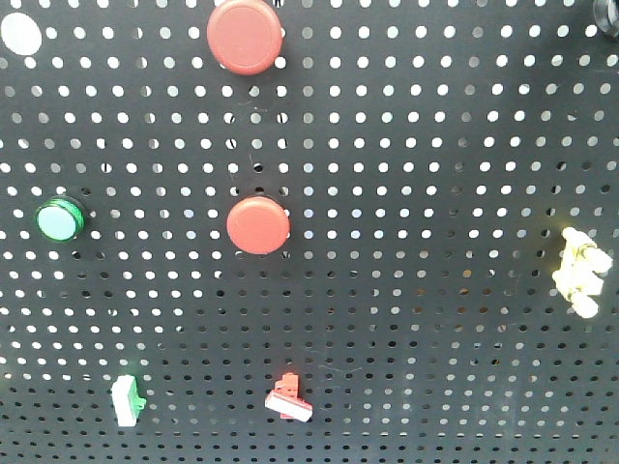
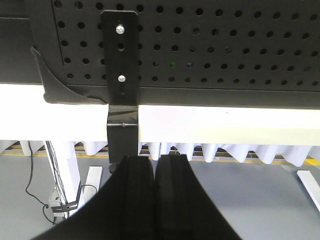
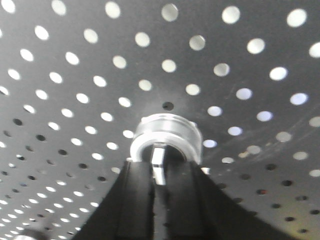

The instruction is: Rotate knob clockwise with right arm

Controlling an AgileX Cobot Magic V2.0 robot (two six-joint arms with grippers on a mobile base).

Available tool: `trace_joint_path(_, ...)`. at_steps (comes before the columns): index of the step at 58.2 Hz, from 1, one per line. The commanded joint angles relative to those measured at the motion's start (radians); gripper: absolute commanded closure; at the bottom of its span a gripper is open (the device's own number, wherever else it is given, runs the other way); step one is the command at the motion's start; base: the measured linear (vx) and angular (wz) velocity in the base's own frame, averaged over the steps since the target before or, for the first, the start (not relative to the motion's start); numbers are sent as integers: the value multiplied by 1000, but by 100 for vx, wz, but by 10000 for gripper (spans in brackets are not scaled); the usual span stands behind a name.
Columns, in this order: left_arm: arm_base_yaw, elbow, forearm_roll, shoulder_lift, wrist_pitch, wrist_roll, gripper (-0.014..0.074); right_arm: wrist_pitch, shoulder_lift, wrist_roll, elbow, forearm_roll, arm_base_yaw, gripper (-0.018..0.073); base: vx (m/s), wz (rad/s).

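Note:
In the right wrist view the knob [image 3: 167, 131] is a silver round collar on the black pegboard [image 3: 240, 60], with a narrow pale bar [image 3: 158, 165] sticking out of its middle. My right gripper [image 3: 159, 167] is shut on that bar, with the fingertips right against the collar's face. The bar stands about upright between the fingers. The knob and both grippers are out of the front view. My left gripper [image 2: 155, 159] is shut and empty, hanging below the pegboard's lower edge.
The front view shows the pegboard [image 1: 435, 145] with two red round buttons [image 1: 245, 36] [image 1: 258, 225], a green button [image 1: 59, 220], a green-white switch [image 1: 127, 400], a red switch [image 1: 288, 398] and a yellowish part [image 1: 580, 274]. A black bracket [image 2: 121, 75] and white ledge [image 2: 225, 122] are above the left gripper.

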Motion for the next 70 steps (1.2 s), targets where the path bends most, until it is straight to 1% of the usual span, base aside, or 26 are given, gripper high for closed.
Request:
trace_joint_path(1, 2, 10, -7, -10, -73, -7, 603, -219, 16, -25, -16, -49, -3, 173, 0, 0)
trace_joint_path(5, 2, 10, -7, -10, -73, -7, 603, -218, -2, -43, -16, -49, -3, 122, 0, 0)
trace_joint_path(10, 2, 10, -7, -10, -73, -7, 603, -191, -35, -90, -16, -49, -3, 96, 0, 0)
trace_joint_path(25, 2, 10, -7, -10, -73, -7, 603, -64, -137, -263, -16, -50, -3, 108, 0, 0)
trace_joint_path(30, 2, 10, -7, -10, -73, -7, 603, -11, -170, -338, -16, -50, -3, 131, 0, 0)
trace_joint_path(33, 2, 10, -7, -10, -73, -7, 603, 22, -193, -399, -16, -50, -3, 161, 0, 0)
trace_joint_path(36, 2, 10, -7, -10, -73, -7, 603, 67, -212, -481, -16, -50, -3, 209, 0, 0)
trace_joint_path(40, 2, 10, -7, -10, -73, -7, 603, 144, -239, -613, -16, -45, -3, 314, 0, 0)
trace_joint_path(42, 2, 10, -7, -10, -73, -7, 603, 190, -252, -691, -16, -37, -3, 392, 0, 0)
trace_joint_path(47, 2, 10, -7, -10, -73, -7, 603, 281, -284, -838, -7, -19, -3, 549, 0, 0)
trace_joint_path(48, 2, 10, -7, -10, -73, -7, 603, 291, -294, -860, -1, -11, -3, 575, 0, 0)
trace_joint_path(49, 2, 10, -7, -10, -73, -7, 603, 293, -301, -892, 10, -6, -3, 575, 0, 0)
trace_joint_path(53, 2, 10, -7, -10, -73, -7, 603, 265, -347, -973, 74, 21, -3, 574, 0, 0)
trace_joint_path(56, 2, 10, -7, -10, -73, -7, 603, 211, -385, -1003, 138, 45, -3, 571, 0, 0)
trace_joint_path(60, 2, 10, -7, -10, -73, -7, 603, 98, -445, -1021, 253, 61, -3, 571, 0, 0)
trace_joint_path(62, 2, 10, -7, -10, -73, -7, 603, 18, -478, -1020, 318, 61, -3, 571, 0, 0)
trace_joint_path(70, 2, 10, -7, -10, -73, -7, 603, -254, -543, -1019, 582, 17, -3, 569, 0, 0)
